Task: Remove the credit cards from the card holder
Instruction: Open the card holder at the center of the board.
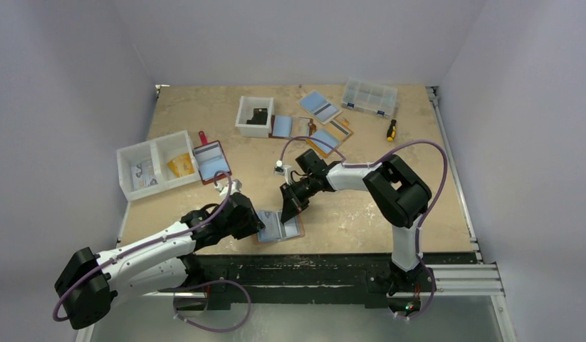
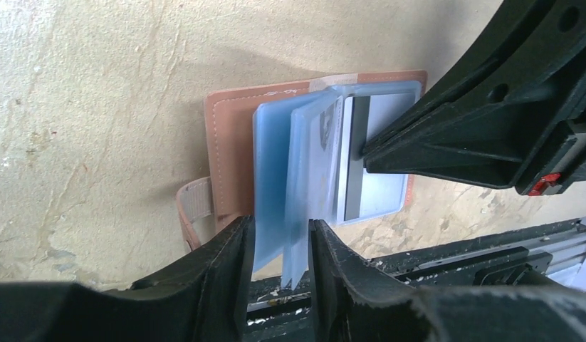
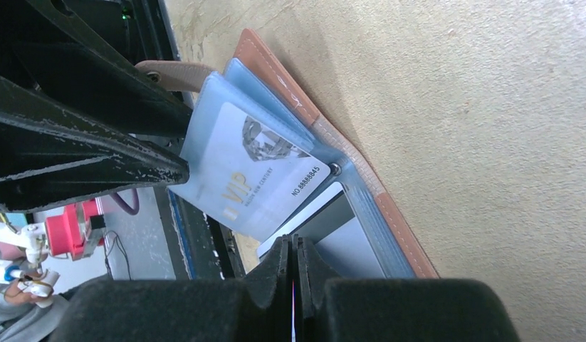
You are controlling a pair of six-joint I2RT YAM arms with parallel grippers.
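Observation:
The tan card holder (image 1: pixel 281 228) lies open at the table's near edge, its blue plastic sleeves (image 2: pixel 290 164) fanned upward. My left gripper (image 2: pixel 279 228) is part open round the raised sleeves, one of which holds a light blue VIP card (image 3: pixel 254 174). My right gripper (image 3: pixel 292 242) is shut, and its tips press on a pale card with a dark stripe (image 2: pixel 379 157) that lies in the flat right-hand sleeve. In the top view the left gripper (image 1: pixel 260 222) sits at the holder's left and the right gripper (image 1: pixel 286 212) points down onto it.
A white two-part bin (image 1: pixel 156 164) and a dark red wallet (image 1: pixel 210 161) stand at the left. Further back are a small white box (image 1: pixel 254 116), several other wallets (image 1: pixel 325 135), a clear organizer (image 1: pixel 369 97) and a screwdriver (image 1: pixel 391 130). The black table rail (image 1: pixel 332 267) runs just below the holder.

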